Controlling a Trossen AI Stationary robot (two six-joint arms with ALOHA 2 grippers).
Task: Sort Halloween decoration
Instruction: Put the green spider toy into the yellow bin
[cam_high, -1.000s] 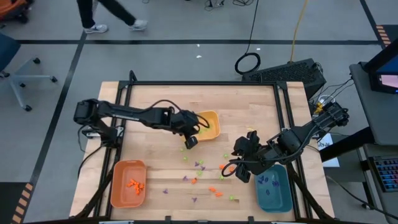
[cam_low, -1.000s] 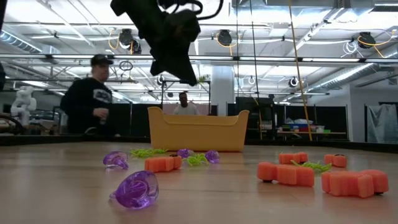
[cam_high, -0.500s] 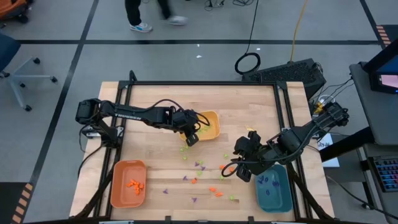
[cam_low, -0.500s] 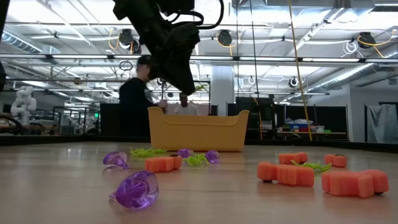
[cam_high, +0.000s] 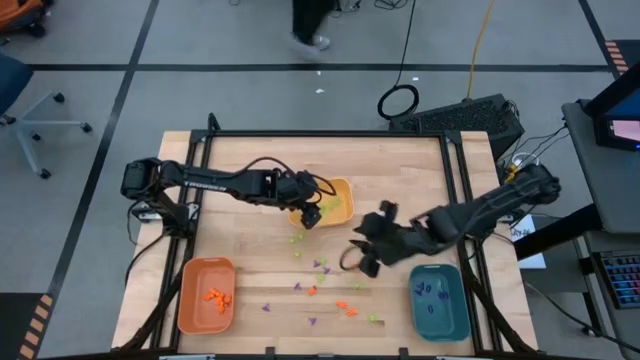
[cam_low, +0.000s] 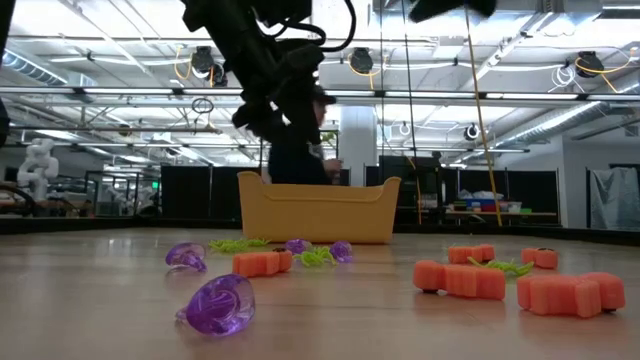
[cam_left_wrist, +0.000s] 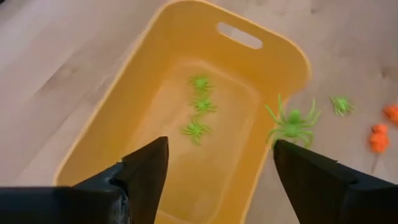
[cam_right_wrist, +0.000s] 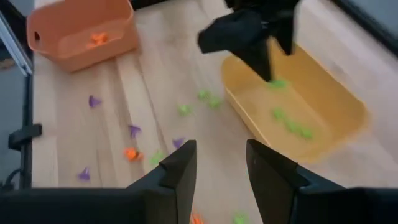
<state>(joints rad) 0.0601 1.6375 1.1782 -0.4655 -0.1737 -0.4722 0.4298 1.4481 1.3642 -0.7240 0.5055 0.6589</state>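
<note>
Halloween decoration (cam_high: 322, 273): tiny orange/green/purple bits; left claw (cam_high: 311, 214) spread, right claw (cam_high: 358, 257) parted, empty.

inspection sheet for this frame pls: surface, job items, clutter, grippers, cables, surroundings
Surface: wooden table, bare at the far left.
Job's things: green spiders in the yellow tray, one green spider on the left gripper's fingertip; orange pieces in the orange tray; purple pieces in the teal tray; mixed loose pieces mid-table.
Clutter: nothing seen.
Grippers: left gripper open over the yellow tray's edge, a green spider clinging to one fingertip; right gripper above the loose pieces, jaws apart, nothing between them.
Cables: black coil and yellow cable on the floor.
Surroundings: person walking behind the table.
</note>
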